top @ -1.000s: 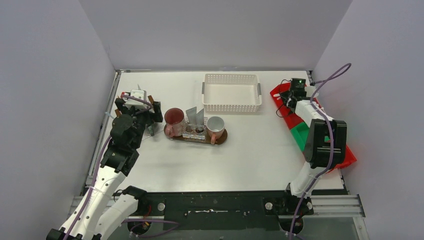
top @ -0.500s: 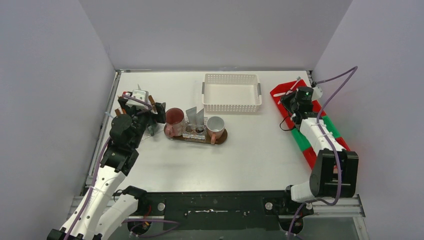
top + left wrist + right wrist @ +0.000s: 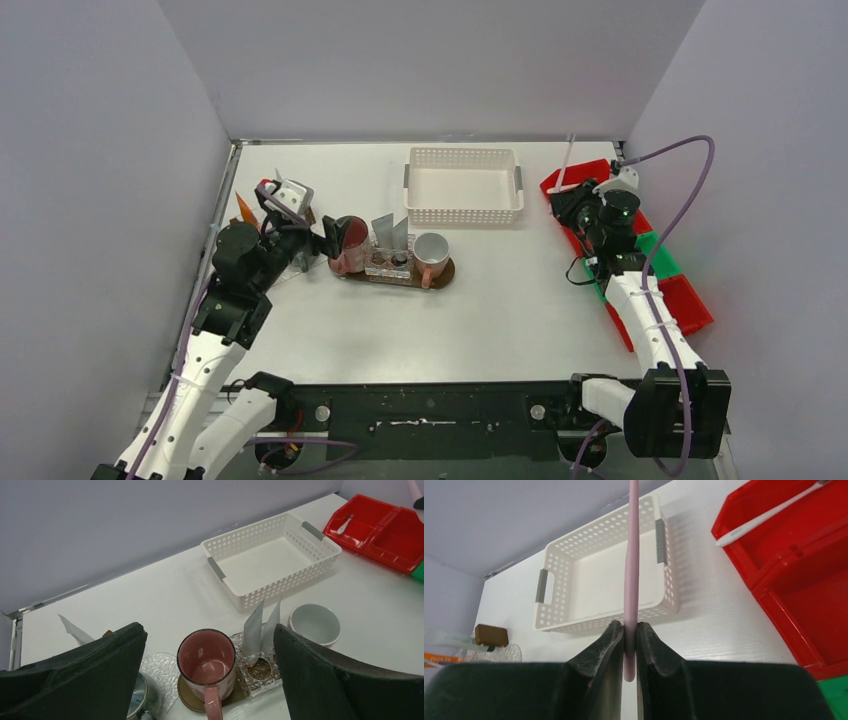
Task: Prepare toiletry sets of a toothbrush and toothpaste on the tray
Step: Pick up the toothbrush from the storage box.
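Right gripper [image 3: 630, 635] lifted off red bins [image 3: 824, 595], clamped on upright pink toothbrush [image 3: 632, 555]; left gripper [image 3: 208, 630] spread wide, empty, pink-lined mug [image 3: 206, 661] just beyond.

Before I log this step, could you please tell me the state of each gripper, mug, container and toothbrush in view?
left gripper: open, holding nothing.
right gripper: shut on the pink toothbrush.
pink mug: upright, empty.
white mug: upright, empty.
tubes: standing between the mugs.
white basket: empty.
red bin: holds a white toothbrush.
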{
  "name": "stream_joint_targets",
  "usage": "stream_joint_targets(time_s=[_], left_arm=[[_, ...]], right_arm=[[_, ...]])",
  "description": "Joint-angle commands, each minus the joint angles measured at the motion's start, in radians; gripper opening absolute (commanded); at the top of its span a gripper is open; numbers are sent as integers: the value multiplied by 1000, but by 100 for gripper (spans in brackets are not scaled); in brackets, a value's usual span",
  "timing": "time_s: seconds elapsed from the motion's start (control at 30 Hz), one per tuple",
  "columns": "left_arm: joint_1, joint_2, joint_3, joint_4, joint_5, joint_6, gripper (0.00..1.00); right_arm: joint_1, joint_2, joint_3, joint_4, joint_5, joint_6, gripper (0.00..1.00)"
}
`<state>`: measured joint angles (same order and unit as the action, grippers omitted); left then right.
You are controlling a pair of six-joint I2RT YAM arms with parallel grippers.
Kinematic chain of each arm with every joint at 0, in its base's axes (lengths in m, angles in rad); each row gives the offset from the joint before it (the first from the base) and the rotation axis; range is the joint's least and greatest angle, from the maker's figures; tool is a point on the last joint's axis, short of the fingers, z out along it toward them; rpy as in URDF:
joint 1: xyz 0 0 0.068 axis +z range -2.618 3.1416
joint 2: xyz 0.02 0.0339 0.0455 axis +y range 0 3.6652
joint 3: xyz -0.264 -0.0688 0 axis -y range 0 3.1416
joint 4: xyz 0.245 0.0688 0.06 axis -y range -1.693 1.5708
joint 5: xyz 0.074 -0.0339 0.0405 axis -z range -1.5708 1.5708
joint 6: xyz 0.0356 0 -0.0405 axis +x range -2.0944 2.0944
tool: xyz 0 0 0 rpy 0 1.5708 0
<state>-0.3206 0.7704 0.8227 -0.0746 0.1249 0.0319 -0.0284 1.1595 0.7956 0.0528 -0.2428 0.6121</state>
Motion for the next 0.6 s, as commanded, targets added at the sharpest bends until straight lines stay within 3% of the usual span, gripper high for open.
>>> stream_joint_targets(time_s=[0.0,0.3,0.57], left_arm=[[2,-29,58,-69,152,77,97],[-17,-63,61,-105,296,123,97],[-77,-75,100,-199,308,205,97]], right_arm=[[34,-83,-13,59,-98,-137,0],[200,-189,-27,-2,-221,-311,0],[245,-219,-25,-33,-449,-415,0]])
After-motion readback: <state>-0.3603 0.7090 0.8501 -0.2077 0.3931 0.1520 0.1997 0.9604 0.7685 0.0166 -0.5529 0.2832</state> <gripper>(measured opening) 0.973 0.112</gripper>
